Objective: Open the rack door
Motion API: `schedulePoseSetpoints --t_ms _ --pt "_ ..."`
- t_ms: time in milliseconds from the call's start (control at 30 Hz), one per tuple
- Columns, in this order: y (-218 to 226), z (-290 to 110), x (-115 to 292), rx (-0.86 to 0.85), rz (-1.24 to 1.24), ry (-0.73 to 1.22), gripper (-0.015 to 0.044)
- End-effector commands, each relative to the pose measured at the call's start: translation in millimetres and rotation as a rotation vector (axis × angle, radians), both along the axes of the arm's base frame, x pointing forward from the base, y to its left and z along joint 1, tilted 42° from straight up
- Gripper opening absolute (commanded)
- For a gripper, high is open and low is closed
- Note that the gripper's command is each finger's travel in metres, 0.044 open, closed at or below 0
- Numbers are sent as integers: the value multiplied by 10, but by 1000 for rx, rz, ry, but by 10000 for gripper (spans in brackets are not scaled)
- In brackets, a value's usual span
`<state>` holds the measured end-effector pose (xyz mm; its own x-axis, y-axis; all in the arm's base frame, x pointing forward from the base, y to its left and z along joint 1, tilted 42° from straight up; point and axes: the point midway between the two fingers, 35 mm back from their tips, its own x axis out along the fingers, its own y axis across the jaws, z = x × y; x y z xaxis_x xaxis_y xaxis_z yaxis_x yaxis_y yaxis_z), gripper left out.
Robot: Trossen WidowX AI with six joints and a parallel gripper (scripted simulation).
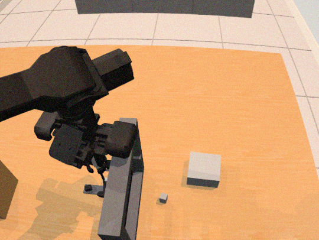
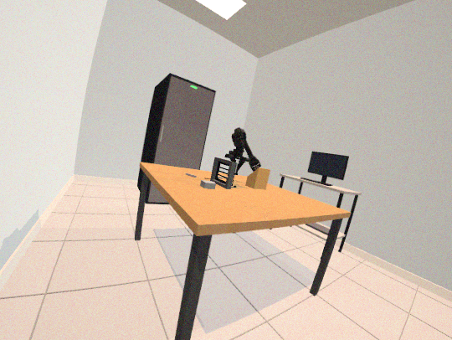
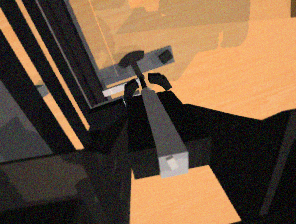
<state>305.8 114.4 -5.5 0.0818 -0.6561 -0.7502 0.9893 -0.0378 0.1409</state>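
Note:
The grey rack [image 1: 113,201] [image 2: 214,172] stands upright on the table. Its door lies close along the frame; any small gap cannot be told. The upright handle [image 3: 162,125], a grey bar with a pale end and dark sides, stands at the rack's near-arm side. My gripper [image 1: 97,161] [image 3: 156,115] comes down over it, its palm close beside the rack's top. In the wrist view a dark finger lies against each side of the handle, so it is shut on the handle. In the top view the arm hides most of the handle.
A pale grey block [image 1: 204,166] [image 2: 208,184] and a tiny grey cube [image 1: 163,197] lie on the rack's far side. A brown block [image 1: 6,189] [image 2: 262,177] stands on the arm's side. A flat grey strip [image 1: 95,190] [image 3: 150,64] lies beside the rack's foot.

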Motion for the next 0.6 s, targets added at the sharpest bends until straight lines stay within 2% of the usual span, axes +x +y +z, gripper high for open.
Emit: schedulePoseSetpoints --t_ms 0,567 --pt "1 4 6 -2 -1 -7 159" --pt "1 4 6 -2 -1 -7 45"
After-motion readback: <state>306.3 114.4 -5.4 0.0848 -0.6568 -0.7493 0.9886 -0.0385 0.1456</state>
